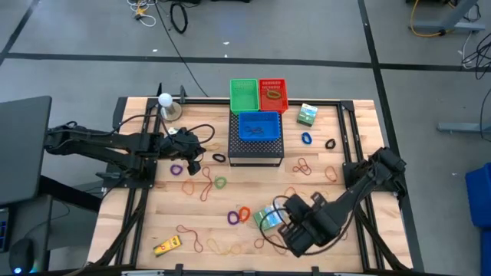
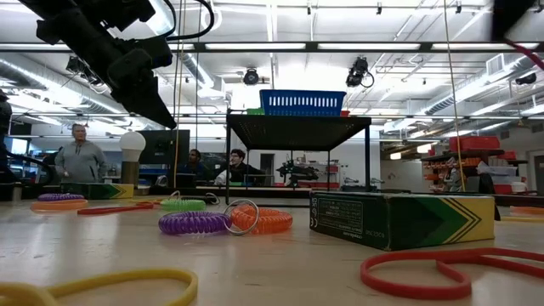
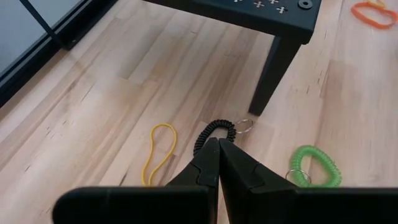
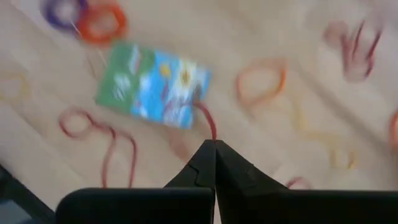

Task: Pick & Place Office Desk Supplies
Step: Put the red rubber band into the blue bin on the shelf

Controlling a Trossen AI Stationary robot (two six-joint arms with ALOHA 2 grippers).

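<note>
Red-brown and tan rubber bands (image 1: 207,184) lie scattered over the wooden table among coloured coil rings. My left gripper (image 3: 217,142) is shut and hovers above a black coil ring (image 3: 214,129) beside the mesh box's leg (image 3: 273,74), well off the table in the low view (image 2: 157,106). My right gripper (image 4: 214,144) is shut near the table's near edge, over a green printed box (image 4: 152,87) lying flat (image 1: 268,218). A second green box (image 1: 308,115) sits by the far right. A yellow item (image 1: 167,246) lies near the near edge. My right gripper pinches a red rubber band (image 4: 208,123) between its shut fingertips, coming from above. One strand runs from the tips out over the green box. In the low view a red strand (image 2: 529,55) slants down from the raised gripper. How much of the band is off the table I cannot tell.
The black mesh box (image 1: 256,149) stands mid-table with a blue basket (image 1: 258,126) on top; green (image 1: 244,94) and red (image 1: 273,94) baskets sit behind it. A green ring (image 3: 314,168) and a yellow band (image 3: 158,152) lie near my left gripper. Purple and orange rings (image 1: 238,215) lie left of the green box.
</note>
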